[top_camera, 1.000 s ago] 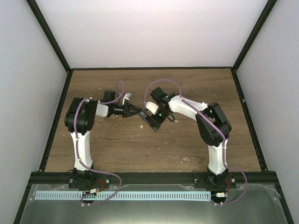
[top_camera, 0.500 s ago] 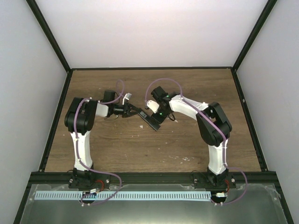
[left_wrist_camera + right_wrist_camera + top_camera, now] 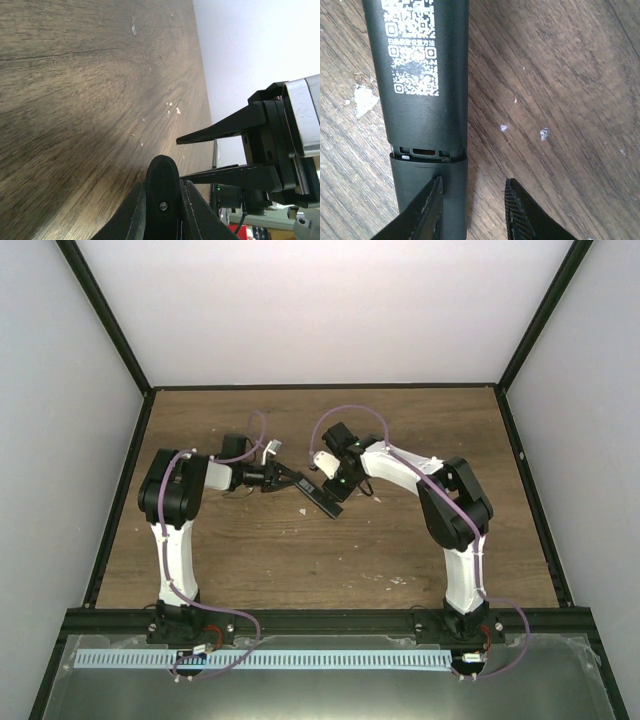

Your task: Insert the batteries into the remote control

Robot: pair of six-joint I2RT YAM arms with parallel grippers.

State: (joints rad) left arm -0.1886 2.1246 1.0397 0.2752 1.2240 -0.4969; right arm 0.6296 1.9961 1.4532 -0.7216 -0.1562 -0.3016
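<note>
The remote control (image 3: 325, 500) is a slim black bar lying diagonally mid-table between both arms. My left gripper (image 3: 296, 481) is shut on its upper-left end; in the left wrist view that rounded end (image 3: 162, 175) sits clamped between the jaws (image 3: 164, 189). The right wrist view shows the remote's back (image 3: 425, 50) with white QR codes and the cover piece (image 3: 427, 182) slid nearly home, a thin gap left. My right gripper (image 3: 473, 181) is open: one finger rests over the cover, the other over bare wood. The batteries are hidden.
The wooden table (image 3: 300, 560) carries white scuff flecks (image 3: 364, 100). Black frame rails (image 3: 120, 500) border it left, right and back, with white walls beyond. The right gripper's fingers (image 3: 220, 131) show close in front of the left wrist camera.
My right gripper has narrowed its jaws and shifted slightly left along the remote. The left arm and its hold are unchanged.
</note>
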